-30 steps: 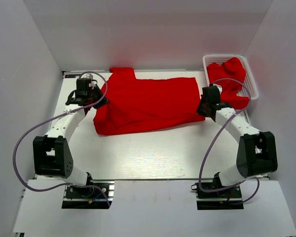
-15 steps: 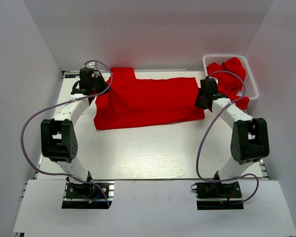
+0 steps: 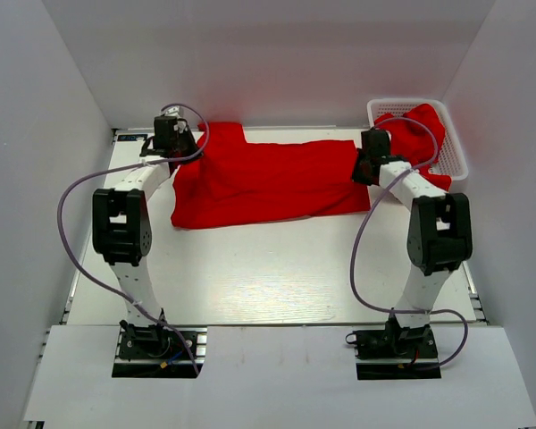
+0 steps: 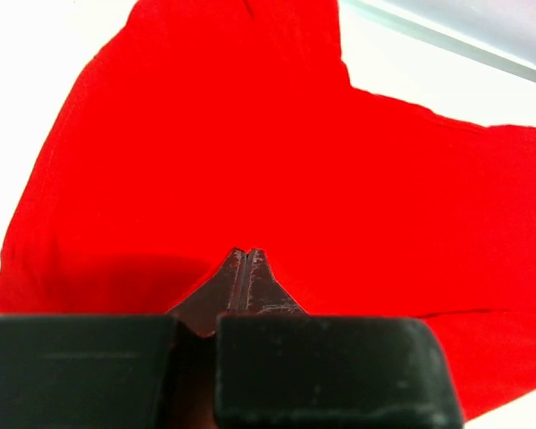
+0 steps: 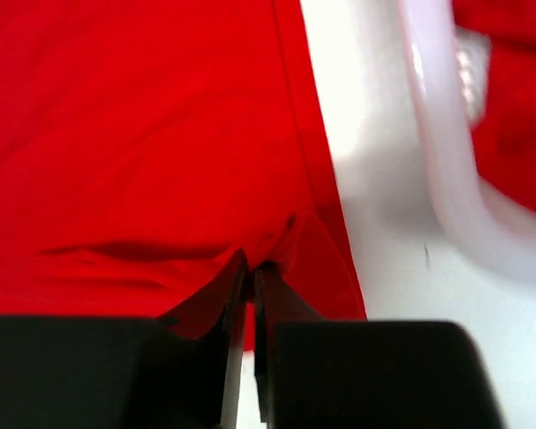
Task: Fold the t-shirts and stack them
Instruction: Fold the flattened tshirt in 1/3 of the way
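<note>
**Mia:** Where is the shirt?

**Ben:** The spread t-shirt (image 3: 268, 183) lies flat on the white table (image 3: 268, 277), across the upper middle of the picture. The other t-shirts (image 3: 420, 130) are bunched up in the white basket (image 3: 457, 156) at the upper right.

**Mia:** What are the grabbers doing?

**Ben:** The left gripper (image 4: 247, 256) is squeezed tight, tips together, and looks to pinch the shirt's left end. The right gripper (image 5: 248, 265) is almost closed, with just a thin slit. The cloth puckers where it nips the right end, just beside the basket.

**Mia:** Is the shirt hard to move?

**Ben:** I think it's light, soft and floppy. It will sag and wrinkle, but it won't break. It's best to hold a corner or hem at each end, so it pulls flat.

**Mia:** What does it look like?

**Ben:** It's bright red and thin, with a few soft creases. A short sleeve pokes up at its top left. The basket is hard plastic with little holes.
</note>
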